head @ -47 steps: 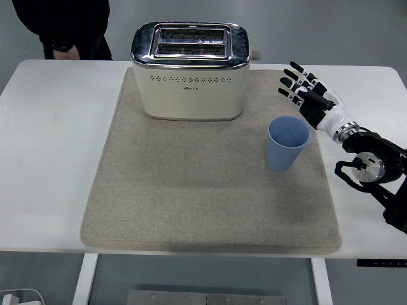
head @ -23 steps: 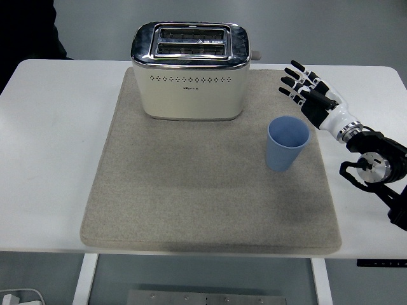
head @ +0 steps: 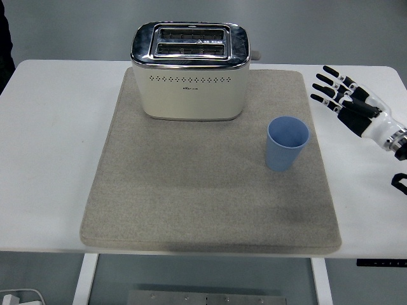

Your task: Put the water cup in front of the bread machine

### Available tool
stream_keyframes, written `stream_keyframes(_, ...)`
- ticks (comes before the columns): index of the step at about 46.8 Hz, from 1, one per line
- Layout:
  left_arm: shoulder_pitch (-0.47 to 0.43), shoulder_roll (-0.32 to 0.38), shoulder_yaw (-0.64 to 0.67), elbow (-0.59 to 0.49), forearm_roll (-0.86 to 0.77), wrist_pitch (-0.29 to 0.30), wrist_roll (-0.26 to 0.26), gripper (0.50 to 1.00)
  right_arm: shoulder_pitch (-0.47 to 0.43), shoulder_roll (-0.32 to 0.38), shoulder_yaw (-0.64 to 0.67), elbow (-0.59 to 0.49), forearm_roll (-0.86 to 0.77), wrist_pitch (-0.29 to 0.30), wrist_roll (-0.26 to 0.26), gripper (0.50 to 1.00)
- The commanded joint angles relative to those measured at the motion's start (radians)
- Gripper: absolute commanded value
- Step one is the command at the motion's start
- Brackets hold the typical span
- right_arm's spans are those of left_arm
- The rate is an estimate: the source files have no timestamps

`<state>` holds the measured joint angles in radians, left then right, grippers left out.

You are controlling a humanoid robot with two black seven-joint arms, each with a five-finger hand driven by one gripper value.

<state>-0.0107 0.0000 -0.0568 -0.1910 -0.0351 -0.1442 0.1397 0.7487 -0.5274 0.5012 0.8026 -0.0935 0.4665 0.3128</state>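
1. Head view: A blue water cup (head: pixel 287 142) stands upright and open-mouthed on the right side of a grey mat (head: pixel 210 210), forward and to the right of the cream bread machine (head: pixel 189 71) at the mat's far edge; the white bench (head: pixel 51 159) carries all of it.
2. The right hand (head: pixel 353 108) hovers over the bench well to the right of the cup, fingers (head: pixel 327 84) spread wide and holding nothing. The left arm is out of view.
3. The cup does not yet sit squarely before the bread machine, so the placing looks undone.
4. Risk: the cup is light and tall, so a sideways reach with spread fingers could knock it over before they close.
5. Risk: a grip high on the thin rim may let the cup slip or tilt.
6. Risk: dragging it across the mat could catch its base and tip it.
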Motion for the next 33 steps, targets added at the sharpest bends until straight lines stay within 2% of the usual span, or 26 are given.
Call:
stream_keyframes(1, 0.000, 0.000, 0.000, -0.001, 0.000, 0.000, 0.000, 1.000, -0.017, -0.034, 0.000, 0.001, -0.021, 0.046, 0.037, 0.915)
stream_keyframes(8, 0.000, 0.000, 0.000, -0.001, 0.000, 0.000, 0.001, 1.000, -0.046, -0.086, 0.002, 0.003, -0.126, 0.070, 0.081, 0.915)
stream_keyframes(13, 0.000, 0.000, -0.001, 0.001, 0.000, 0.000, 0.000, 1.000, -0.066, -0.109, 0.002, 0.003, -0.236, 0.067, 0.170, 0.915)
stream_keyframes(23, 0.000, 0.000, 0.000, -0.001, 0.000, 0.000, 0.000, 1.000, -0.103, -0.121, 0.005, 0.004, -0.359, 0.044, 0.293, 0.915)
stream_keyframes(33, 0.000, 0.000, 0.000, 0.001, 0.000, 0.000, 0.000, 1.000, -0.129, -0.151, 0.005, 0.049, -0.385, 0.043, 0.298, 0.915)
